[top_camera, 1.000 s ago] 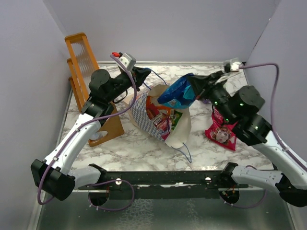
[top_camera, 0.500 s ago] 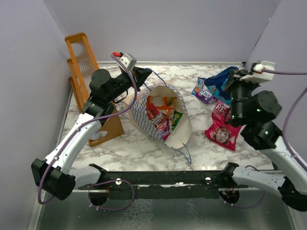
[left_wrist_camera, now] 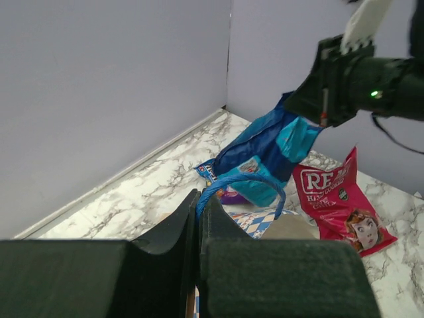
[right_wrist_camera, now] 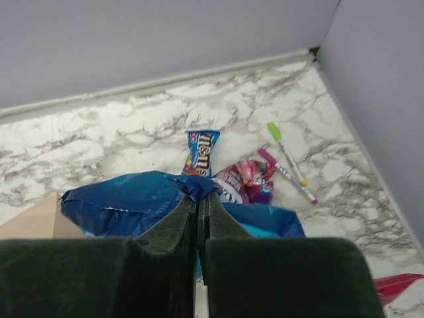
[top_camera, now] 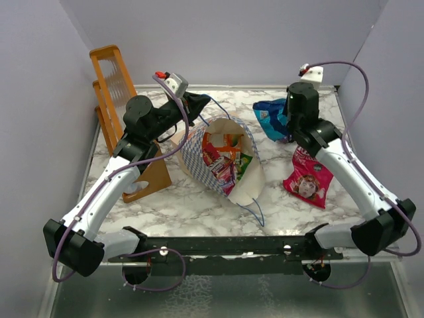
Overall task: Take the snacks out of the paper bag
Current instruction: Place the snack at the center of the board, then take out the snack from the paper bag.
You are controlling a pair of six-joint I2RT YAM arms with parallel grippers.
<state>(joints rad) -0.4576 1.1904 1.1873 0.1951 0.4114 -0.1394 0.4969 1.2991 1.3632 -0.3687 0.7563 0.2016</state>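
Two hands clenched: right hand (right_wrist_camera: 199, 202) grips a blue packet (right_wrist_camera: 119, 199) over the far right of the desk (top_camera: 192, 202), well right of the paper bag (top_camera: 192, 158) holding more snacks (top_camera: 222, 164); left hand (left_wrist_camera: 199, 202) pinches its cord handle (left_wrist_camera: 240, 179).

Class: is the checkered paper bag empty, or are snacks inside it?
Not empty: several colourful snack packets show inside the open mouth of the paper bag.

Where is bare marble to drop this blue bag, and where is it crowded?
Free: the near strip between paper bag and black rail; the gap between paper bag and REAL pouch. Crowded: far right corner by the blue bag, with M&M's packet, pink packet, markers.
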